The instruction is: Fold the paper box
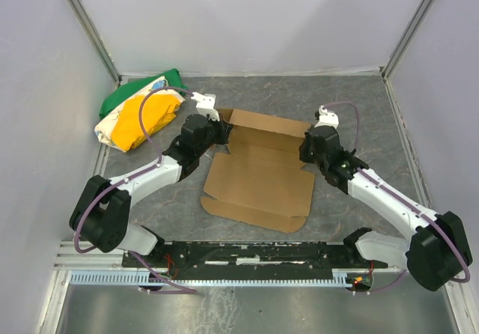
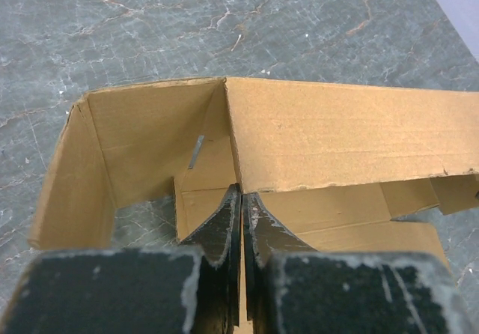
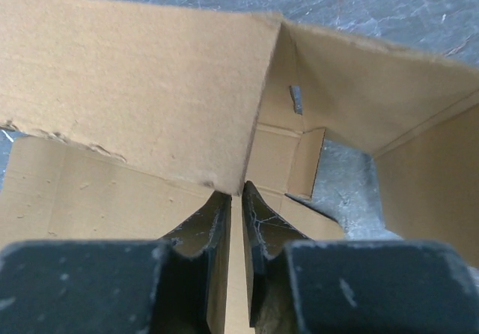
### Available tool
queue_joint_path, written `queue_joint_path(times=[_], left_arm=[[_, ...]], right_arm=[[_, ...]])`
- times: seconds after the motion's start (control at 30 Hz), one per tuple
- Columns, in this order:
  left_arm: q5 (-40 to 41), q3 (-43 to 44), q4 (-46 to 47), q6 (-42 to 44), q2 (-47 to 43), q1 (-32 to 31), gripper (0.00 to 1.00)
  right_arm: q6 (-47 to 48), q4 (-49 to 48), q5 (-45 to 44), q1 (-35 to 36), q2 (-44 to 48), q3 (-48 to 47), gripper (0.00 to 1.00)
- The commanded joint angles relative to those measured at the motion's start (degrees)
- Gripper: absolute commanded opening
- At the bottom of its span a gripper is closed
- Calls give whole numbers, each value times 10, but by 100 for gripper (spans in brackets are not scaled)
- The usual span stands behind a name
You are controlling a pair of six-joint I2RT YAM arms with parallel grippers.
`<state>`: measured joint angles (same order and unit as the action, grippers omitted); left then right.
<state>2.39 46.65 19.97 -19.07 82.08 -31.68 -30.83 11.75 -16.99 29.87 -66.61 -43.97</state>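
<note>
While the box (image 1: pixel 258 184) lay in the middle of the worktop (image 1: pixel 374 117), between the arms, with its rear wall standing and its near panel flat, a tool sat at each rear corner. The left tool (image 2: pixel 241 199) had its jaws together on a thin cardboard edge, and the right tool (image 3: pixel 236 199) looked clamped the same way, jaws nearly touching with board between them. The step in hand seemed to be turning the end flaps in to square the rear corners. Doing it well would likely mean moving both arms evenly so the wall did not twist, swinging each flap about its crease rather than dragging the sheet, and keeping the pinch firm until the corner stood upright. Only the overhead view showed the whole sheet, the flat near flap and the cloth bundle (image 1: pixel 138 117) well apart at the far left, yet it hid the jaws behind the wrists. Only the wrist views showed the pinch itself, a small slot in each corner and the ragged lower edge of the raised panel.
</note>
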Motion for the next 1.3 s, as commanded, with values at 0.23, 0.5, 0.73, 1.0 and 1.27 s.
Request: queue_joint_path(times=[0.23, 0.5, 0.73, 1.0, 1.27], left_arm=[[-26, -21, 42, -58, -19, 0, 3], [-22, -18, 37, -48, -16, -1, 3], [-20, -9, 34, -36, -8, 0, 3], [-20, -15, 29, -29, -14, 0, 3], [-20, -15, 9, -20, -21, 0, 3]], right_arm=[[-87, -170, -9, 0, 73, 93, 23], [4, 23, 4, 0, 102, -13, 42], [83, 245, 94, -1, 152, -154, 43], [-41, 337, -238, -1, 176, -191, 79], [-115, 368, -221, -109, 36, -186, 56]])
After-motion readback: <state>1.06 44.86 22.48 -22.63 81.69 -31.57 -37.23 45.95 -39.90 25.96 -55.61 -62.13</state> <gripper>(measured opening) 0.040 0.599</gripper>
